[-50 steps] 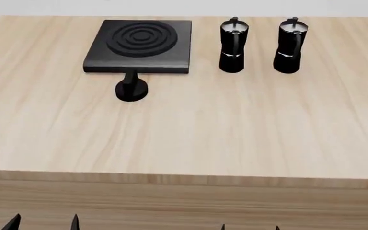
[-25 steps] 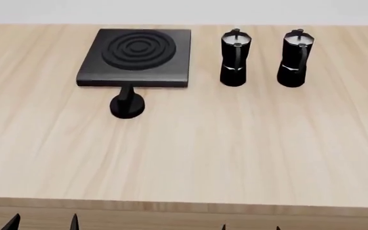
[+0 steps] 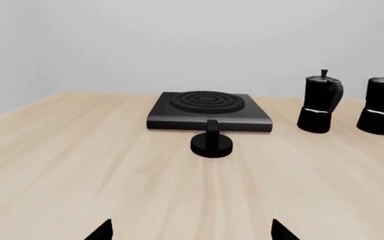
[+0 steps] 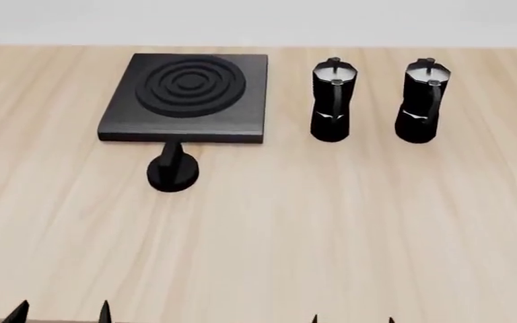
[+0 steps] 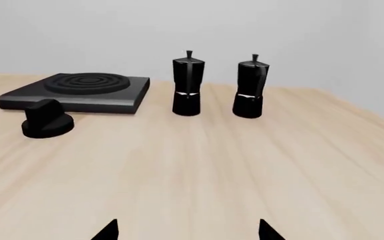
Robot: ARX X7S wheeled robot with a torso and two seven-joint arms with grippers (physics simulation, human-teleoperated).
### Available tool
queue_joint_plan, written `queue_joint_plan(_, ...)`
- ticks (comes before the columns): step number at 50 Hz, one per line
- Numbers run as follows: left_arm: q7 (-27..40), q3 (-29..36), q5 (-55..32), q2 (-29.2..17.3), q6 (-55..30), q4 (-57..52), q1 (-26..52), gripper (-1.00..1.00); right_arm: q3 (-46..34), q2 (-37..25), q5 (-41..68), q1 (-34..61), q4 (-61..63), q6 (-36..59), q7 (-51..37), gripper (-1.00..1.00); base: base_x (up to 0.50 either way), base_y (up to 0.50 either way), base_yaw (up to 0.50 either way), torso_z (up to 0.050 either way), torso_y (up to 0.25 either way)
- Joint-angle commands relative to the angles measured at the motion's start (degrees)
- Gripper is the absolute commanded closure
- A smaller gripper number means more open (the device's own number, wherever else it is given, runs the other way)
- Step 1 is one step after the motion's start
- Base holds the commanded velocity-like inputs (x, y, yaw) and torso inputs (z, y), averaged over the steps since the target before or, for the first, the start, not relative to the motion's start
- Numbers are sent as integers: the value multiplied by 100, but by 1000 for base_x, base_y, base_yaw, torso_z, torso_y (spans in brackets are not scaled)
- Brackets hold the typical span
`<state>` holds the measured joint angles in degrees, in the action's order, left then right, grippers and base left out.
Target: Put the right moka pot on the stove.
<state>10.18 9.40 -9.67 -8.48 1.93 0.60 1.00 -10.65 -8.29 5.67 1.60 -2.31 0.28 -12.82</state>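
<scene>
Pale wood-grain worktop point(image 4: 330, 229) fills our head view, with a plain grey-white wall behind it. On it we count four things: one flat black square stove point(image 4: 186, 97) with rounded corners and concentric burner rings, one small black oval knob point(image 4: 172, 171) just in front of the stove's near edge, and two glossy black faceted moka pots with knobbed lids. The right moka pot point(image 4: 420, 101) stands upright at the far right, well apart from the stove. The second moka pot point(image 4: 332, 101), alike in look, stands upright between it and the stove, near but not touching either.

We also count two grippers, both empty and short of everything on the worktop. Of the left gripper point(image 4: 61, 313) and the right gripper point(image 4: 352, 319) only dark pointed fingertips poke up at the bottom edge of the head view. The wrist views show each pair of tips spread wide with bare worktop between them, so both jaws stand open.

The arms themselves are cut off from every view. In the left wrist view the right moka pot's handle side is clipped by the frame edge.
</scene>
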Motion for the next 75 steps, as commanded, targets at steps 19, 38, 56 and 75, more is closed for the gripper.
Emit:
queue_joint_plan(19,96,113,-89,-89,45,32,17,-100,-143,-86,9,37,-88,-53,-137,-100,165,73,0,0,0)
queue_joint_plan(38,149,174,-135,-133,107,86,32,-100,-217,-140,51,44,-37,-13,-204,-100,146,125,0,0,0)
queue_joint_plan(56,213,232,-188,-192,33,3,31,-100,-263,-182,160,66,-72,-12,-209,-100,144,120,0,0,0)
queue_joint_plan(75,264,284,-216,-220,91,80,56,-100,-319,-214,208,87,-157,-89,-248,-100,145,3,0,0,0)
